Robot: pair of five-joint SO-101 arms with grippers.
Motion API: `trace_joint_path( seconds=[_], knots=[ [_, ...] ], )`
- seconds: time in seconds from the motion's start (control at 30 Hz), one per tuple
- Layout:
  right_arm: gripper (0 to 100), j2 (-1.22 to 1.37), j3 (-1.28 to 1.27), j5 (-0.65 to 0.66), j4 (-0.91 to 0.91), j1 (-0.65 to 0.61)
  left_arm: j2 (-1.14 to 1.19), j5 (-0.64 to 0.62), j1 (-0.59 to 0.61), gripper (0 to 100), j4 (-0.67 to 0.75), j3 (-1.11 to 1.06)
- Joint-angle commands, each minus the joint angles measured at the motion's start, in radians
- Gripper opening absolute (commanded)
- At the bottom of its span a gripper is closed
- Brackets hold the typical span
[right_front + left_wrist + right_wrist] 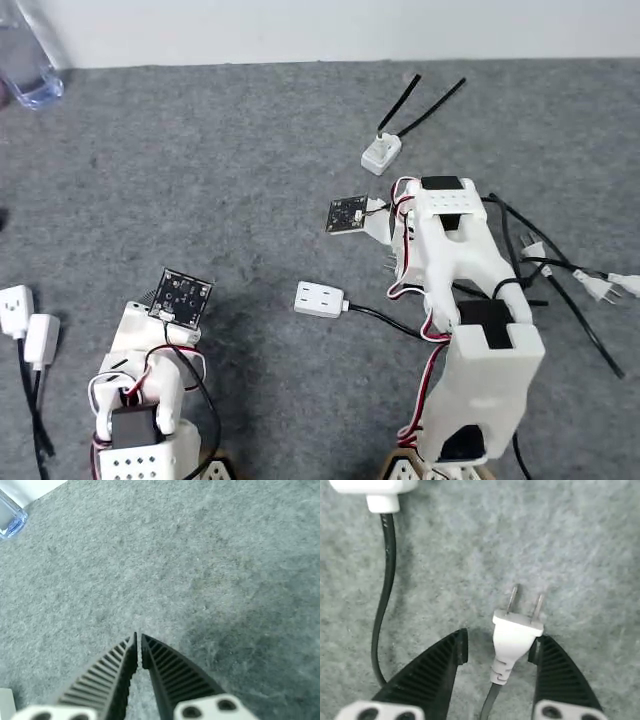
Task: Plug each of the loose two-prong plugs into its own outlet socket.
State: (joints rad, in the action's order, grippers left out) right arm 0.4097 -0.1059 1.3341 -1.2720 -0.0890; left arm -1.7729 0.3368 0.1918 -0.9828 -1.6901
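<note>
Right wrist view: 1 white two-prong plug (516,632) lies flat on the grey carpeted bench (580,540). Its 2 prongs point away from the camera and its cord runs back between the fingers. The right tool (500,647) is part open, straddles the plug body and holds nothing. 1 finger (555,675) sits against or just beside the plug's shoulder; the other finger (437,667) stands apart from it. An outlet socket (372,487) with a black cord (387,560) lies beyond the prongs, off to one side.

Left wrist view: the left tool (138,641) is all but closed, with only a slit between the pads and nothing in it, over bare bench.

High view: further loose plugs (600,288) lie on the bench beside the right arm (470,290).

Assessment: the step in hand is the grasp. Centre the tool first, so both pads meet the flat sides of the body behind the prongs. Close squarely to keep the prongs level and clear for insertion. A 1-sided closure risks skidding or twisting the plug.
</note>
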Motion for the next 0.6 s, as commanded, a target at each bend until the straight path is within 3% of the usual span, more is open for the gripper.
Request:
trace_joint_path(
  seconds=[0.0,0.3,0.57],
  knots=[
    [19.8,0.028,0.032,0.012,-0.008,-0.013,0.002,0.009,-0.003,2,-0.002,0.004],
    [21.6,0.148,0.203,-0.018,-0.142,-0.015,0.002,0.009,-0.003,2,-0.002,0.004],
    [21.6,0.153,0.210,-0.018,-0.136,-0.035,0.002,0.009,-0.005,2,-0.002,0.004]
  ],
)
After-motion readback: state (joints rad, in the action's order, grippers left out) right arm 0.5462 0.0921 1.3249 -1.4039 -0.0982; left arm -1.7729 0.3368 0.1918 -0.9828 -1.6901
